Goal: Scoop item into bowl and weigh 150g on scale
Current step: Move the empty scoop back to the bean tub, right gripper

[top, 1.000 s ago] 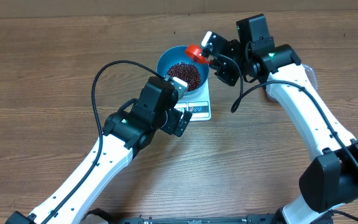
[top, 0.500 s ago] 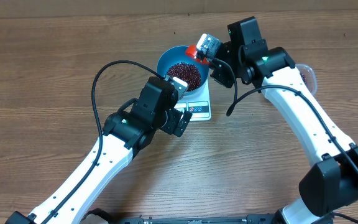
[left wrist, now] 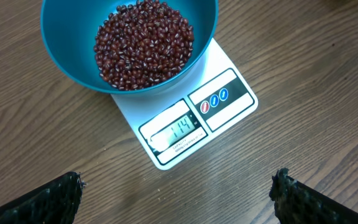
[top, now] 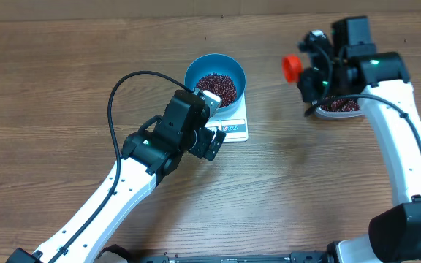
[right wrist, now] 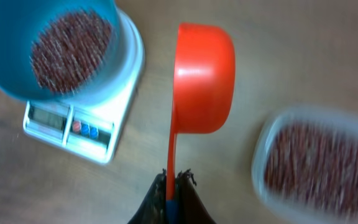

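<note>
Well apart: scoop, rim of bowl

Bean-filled blue bowl — on scale

Most likely a robotics lab or test station rather than a home kitchen. Plain wood-grain desk, two white jointed arms reaching over it, black cable looping loose, and a sparse measuring set-up: white digital scale, blue bowl of beans, red scoop, clear plastic tub.
</note>
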Robot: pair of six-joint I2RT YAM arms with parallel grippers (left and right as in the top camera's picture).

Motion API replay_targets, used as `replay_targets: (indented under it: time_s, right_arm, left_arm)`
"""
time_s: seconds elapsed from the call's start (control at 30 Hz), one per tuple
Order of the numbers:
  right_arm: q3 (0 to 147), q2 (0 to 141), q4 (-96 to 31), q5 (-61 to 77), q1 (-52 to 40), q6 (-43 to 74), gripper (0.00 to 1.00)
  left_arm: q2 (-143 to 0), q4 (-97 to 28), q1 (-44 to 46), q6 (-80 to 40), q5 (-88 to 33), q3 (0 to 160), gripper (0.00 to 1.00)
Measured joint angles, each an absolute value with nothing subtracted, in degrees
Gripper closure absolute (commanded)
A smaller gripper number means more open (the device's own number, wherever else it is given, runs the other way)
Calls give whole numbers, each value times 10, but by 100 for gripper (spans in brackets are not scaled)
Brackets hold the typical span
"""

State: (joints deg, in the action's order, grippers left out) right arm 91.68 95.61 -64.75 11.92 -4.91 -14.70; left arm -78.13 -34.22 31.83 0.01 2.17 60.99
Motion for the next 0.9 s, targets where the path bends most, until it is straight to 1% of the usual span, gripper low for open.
replay_targets:
  time_s: [0.2, 0.33, 0.5, 0.9]
  right_arm:
    - [917, 956, -701, 138, 5, -135, 96]
    - [917, 956, -698, 142, 54, -114, 96]
    - [917, 956, -666, 98, 98, -74, 96]
    - [911, 974, -644, 81, 105, -60, 96]
  left_arm:
    - [-781, -342, 318, 0, 22, 610, 0]
    - [-781, -342, 318, 0, 22, 610, 0]
    - [-781, -342, 318, 0, 22, 610, 0]
    - [-781, -342, 318, 0, 22, 610, 0]
